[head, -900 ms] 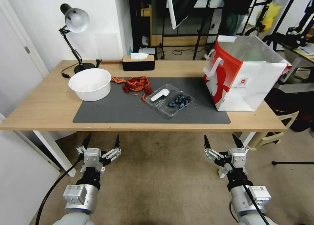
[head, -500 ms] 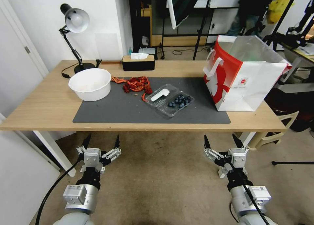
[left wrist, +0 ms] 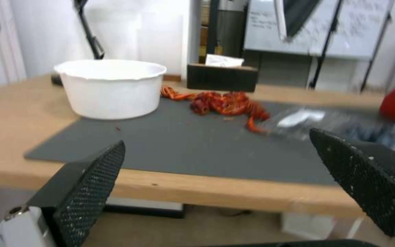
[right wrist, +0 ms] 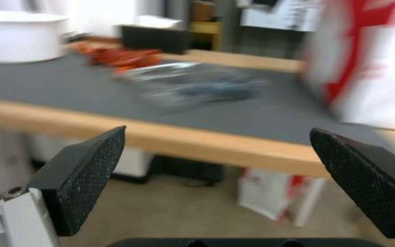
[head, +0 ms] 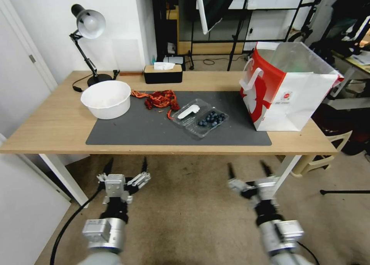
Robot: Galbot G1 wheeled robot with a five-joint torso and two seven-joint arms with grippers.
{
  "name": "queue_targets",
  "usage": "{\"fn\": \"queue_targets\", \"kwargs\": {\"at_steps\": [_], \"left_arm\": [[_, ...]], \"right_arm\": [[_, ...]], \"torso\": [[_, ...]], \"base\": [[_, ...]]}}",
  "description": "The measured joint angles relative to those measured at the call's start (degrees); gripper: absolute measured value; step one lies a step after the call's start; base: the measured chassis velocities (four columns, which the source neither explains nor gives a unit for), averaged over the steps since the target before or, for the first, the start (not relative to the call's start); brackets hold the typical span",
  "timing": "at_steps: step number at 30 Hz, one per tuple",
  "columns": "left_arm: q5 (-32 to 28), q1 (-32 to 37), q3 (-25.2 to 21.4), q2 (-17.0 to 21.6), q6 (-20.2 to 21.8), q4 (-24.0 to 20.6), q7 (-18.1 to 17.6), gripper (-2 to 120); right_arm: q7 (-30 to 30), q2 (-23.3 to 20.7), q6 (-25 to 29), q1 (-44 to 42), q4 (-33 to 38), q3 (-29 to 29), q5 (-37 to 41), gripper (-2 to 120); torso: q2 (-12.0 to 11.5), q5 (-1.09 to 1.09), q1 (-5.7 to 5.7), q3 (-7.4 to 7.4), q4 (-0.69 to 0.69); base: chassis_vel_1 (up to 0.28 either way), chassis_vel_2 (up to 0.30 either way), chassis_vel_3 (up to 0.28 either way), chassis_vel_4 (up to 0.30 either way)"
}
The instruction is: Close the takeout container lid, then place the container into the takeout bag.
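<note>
Hovering below the table edge, left gripper (head: 126,167) and right gripper (head: 248,170) both spread, empty. Container (head: 199,118) lies open mid-mat, long axis diagonal, slightly nearer the right one; bag (head: 296,103) right of it.
</note>
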Motion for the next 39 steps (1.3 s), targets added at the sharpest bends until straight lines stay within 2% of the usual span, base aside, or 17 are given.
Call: {"fn": "queue_targets", "kwargs": {"at_steps": [1,2,13,24,34,39], "left_arm": [[-0.78,-0.29,1.05,-0.27,0.02,-0.09,-0.56,100],[-1.12,-0.55,1.32,-0.28,0.04,-0.09,-0.54,100],[-1.73,-1.12,0.68,0.65,0.09,-0.09,0.60,100],[-2.80,-2.14,-1.20,2.43,0.01,0.69,1.86,100],[-3.29,-2.88,-1.56,3.29,0.06,1.39,3.09,100],[-6.04,-4.78,-2.11,5.33,0.51,2.98,3.78,100]], "right_arm": [[-1.59,1.31,0.59,0.17,-1.28,-3.25,-3.23,100],[-2.39,1.81,0.76,0.43,-1.68,-4.29,-4.58,100],[-2.85,1.94,0.62,1.03,-1.56,-4.51,-5.43,100],[-2.71,1.95,0.13,2.00,-1.53,-2.91,-3.86,100],[-3.07,0.23,-1.01,2.90,-0.30,0.36,-0.22,100],[-4.13,-1.45,-1.78,3.74,0.86,2.39,2.39,100]], "torso": [[0.00,0.05,0.00,0.00,0.01],[0.00,0.00,0.00,0.00,0.00],[0.00,0.01,0.00,0.00,0.00],[0.00,0.02,0.00,0.00,0.00],[0.00,0.02,0.00,0.00,0.00],[0.00,0.02,0.00,0.00,0.00]], "base": [[0.000,0.000,0.000,0.000],[0.000,0.000,0.000,0.000],[0.000,0.000,0.000,0.000],[0.000,0.000,0.000,0.000],[0.000,0.000,0.000,0.000],[0.000,0.000,0.000,0.000]]}}
